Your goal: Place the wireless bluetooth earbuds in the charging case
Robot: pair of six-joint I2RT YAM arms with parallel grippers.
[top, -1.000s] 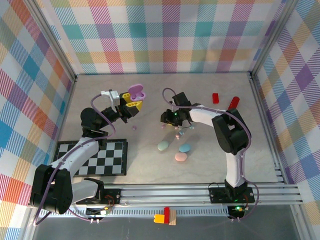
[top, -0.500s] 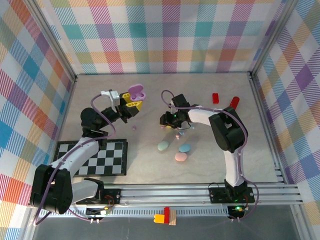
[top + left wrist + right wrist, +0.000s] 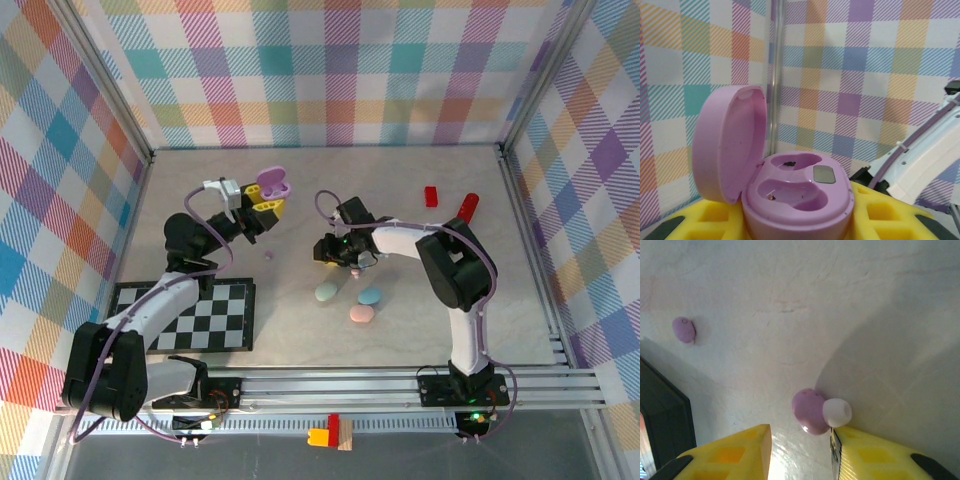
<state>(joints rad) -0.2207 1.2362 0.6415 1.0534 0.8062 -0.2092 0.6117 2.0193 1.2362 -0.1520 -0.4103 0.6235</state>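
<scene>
Your left jaws clench the open purple charging case (image 3: 795, 197); right jaws stand parted astride a purple earbud (image 3: 807, 411).

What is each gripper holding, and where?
Left gripper clamps the open purple case by its base. Right gripper holds nothing; a purple earbud lies at its tips.

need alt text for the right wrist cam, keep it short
A purple earbud with a white tip lies on the pale table just ahead of the open right pincer, close beside one of its yellow fingers. A second purple earbud lies farther off at upper left, near the edge of a dark board.
</scene>
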